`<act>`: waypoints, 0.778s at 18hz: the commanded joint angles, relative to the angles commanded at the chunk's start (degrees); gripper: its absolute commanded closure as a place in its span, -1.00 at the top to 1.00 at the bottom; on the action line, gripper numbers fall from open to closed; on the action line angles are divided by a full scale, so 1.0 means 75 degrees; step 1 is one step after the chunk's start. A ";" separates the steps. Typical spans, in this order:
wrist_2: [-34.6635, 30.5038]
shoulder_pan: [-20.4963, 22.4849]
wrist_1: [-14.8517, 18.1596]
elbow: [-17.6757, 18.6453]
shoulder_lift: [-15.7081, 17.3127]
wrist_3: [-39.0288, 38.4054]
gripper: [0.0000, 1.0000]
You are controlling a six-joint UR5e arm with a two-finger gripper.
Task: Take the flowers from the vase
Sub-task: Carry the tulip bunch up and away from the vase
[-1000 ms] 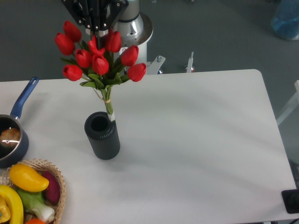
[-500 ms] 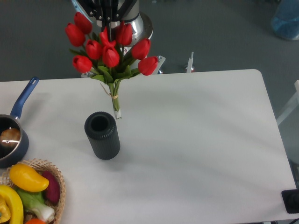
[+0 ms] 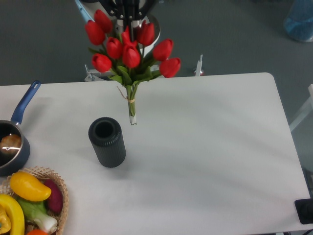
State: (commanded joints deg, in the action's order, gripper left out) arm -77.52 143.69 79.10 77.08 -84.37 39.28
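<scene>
Tulips, glossy red buds on several tied green stalks, hang from closed jaws, clear of the ribbed dark vase on the white tabletop.

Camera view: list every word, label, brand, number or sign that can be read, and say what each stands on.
None: no readable text shows anywhere.
The short dark grey ribbed vase carries only vertical ribs, no label.
The bunch of red tulip flowers, held in the claw, bears no tag, only a pale tie at the stalks.
The blue-handled saucepan, the woven wicker basket and the white table show no print.
</scene>
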 joint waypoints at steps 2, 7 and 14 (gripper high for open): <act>0.0000 0.0247 0.0000 0.0129 -0.0128 0.0234 -1.00; -0.0012 0.0704 0.0000 0.0293 -0.0445 0.0633 -1.00; -0.0210 0.1255 0.0105 0.0563 -0.0714 0.1722 -0.96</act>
State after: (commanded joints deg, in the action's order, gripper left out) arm -79.10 153.10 79.89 81.30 -89.73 52.19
